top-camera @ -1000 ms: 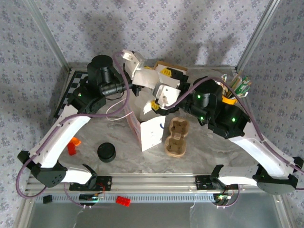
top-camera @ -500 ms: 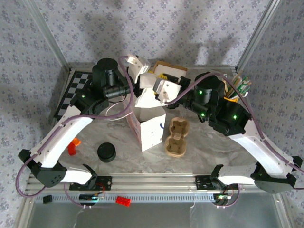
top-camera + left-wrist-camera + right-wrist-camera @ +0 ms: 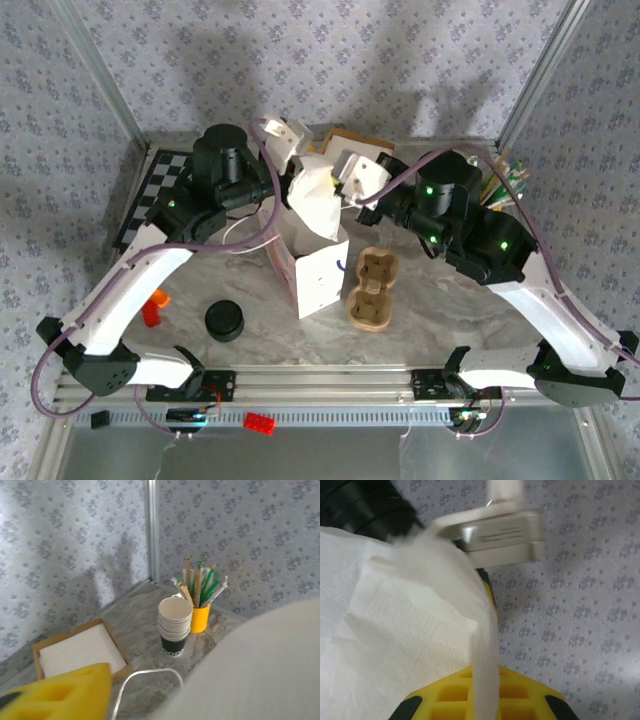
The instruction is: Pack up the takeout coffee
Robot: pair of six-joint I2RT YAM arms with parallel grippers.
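Observation:
The takeout coffee is hidden from view. A white paper bag (image 3: 318, 272) stands open at the table's middle. Just above its mouth hangs a crumpled white napkin (image 3: 315, 200). My right gripper (image 3: 347, 187) is shut on the napkin's right side. In the right wrist view the napkin (image 3: 410, 630) runs down between the yellow pads (image 3: 445, 700) of the right gripper (image 3: 485, 692). My left gripper (image 3: 291, 163) is at the napkin's far left edge. In the left wrist view its one visible yellow finger (image 3: 55, 692) sits far to the left, and the blurred napkin (image 3: 260, 670) hides the other.
A brown cup carrier (image 3: 372, 290) lies right of the bag, and a squat stack of black lids (image 3: 224, 320) lies at its front left. Behind stand lidless cups (image 3: 175, 625), a yellow cup of stirrers (image 3: 200, 616) and a napkin box (image 3: 80, 652). An orange piece (image 3: 152, 307) lies left.
My right gripper has shut on the napkin and risen a little. The left jaws have parted. The napkin now hangs lower over the bag.

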